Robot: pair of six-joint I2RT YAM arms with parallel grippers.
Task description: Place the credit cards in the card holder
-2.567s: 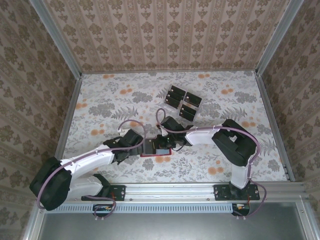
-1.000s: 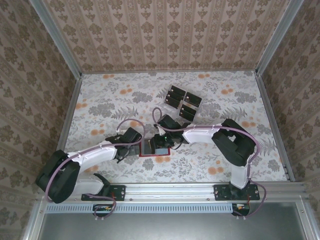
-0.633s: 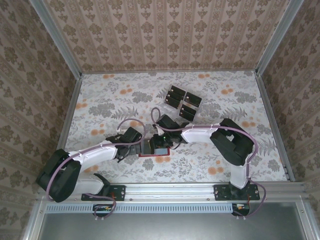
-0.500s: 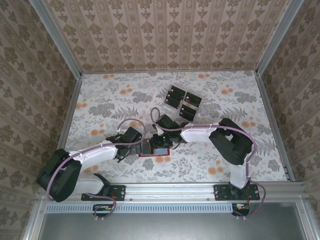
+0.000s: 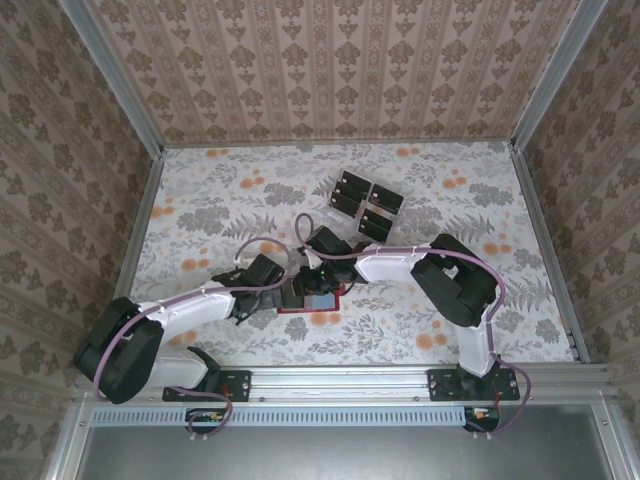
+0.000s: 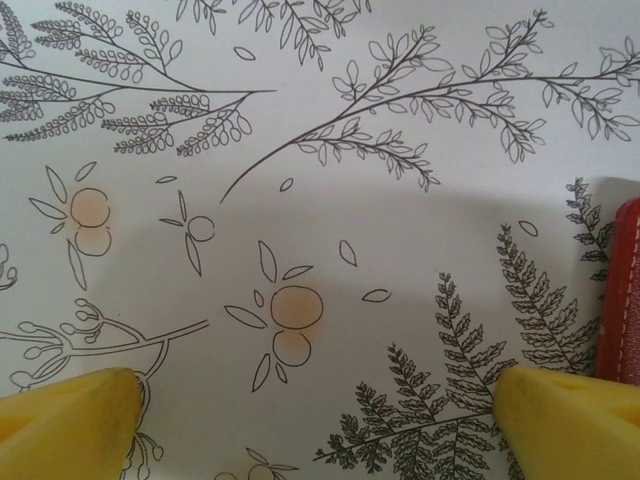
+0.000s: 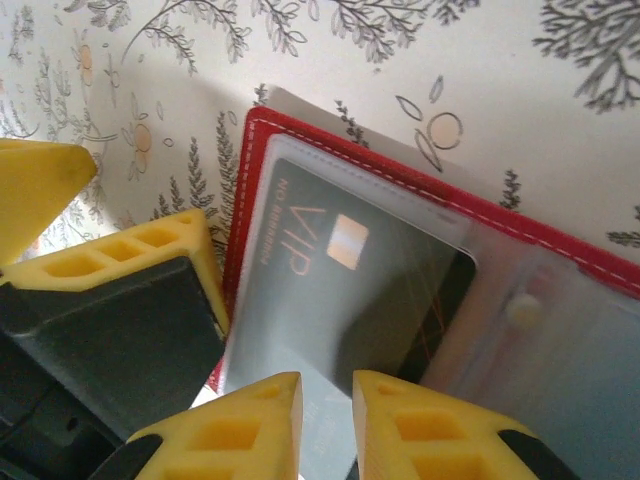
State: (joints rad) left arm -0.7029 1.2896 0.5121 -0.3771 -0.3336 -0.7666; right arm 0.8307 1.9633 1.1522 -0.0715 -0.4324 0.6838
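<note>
The red card holder (image 5: pixel 312 310) lies open on the floral table between both grippers; its red rim (image 7: pixel 243 190) frames clear pockets. A black credit card (image 7: pixel 330 270) marked VIP with a pale chip sits partly inside the left pocket. My right gripper (image 7: pixel 327 385) is shut on that card's near edge, and stands over the holder (image 5: pixel 313 283). My left gripper (image 6: pixel 320 430) is open above bare table, with the holder's red edge (image 6: pixel 625 290) beside its right finger. One of its fingers (image 7: pixel 150 260) rests against the holder's left side. Several more black cards (image 5: pixel 362 205) lie behind.
The spare cards sit in a tight group at the back centre. A small snap (image 7: pixel 520 308) shows on the holder's right half. Patterned walls enclose the table on three sides, and a metal rail (image 5: pixel 340 380) runs along the near edge.
My right gripper has shifted left over the holder, carrying the card further towards the left pocket. The left arm drew back slightly at first and has stayed put since.
</note>
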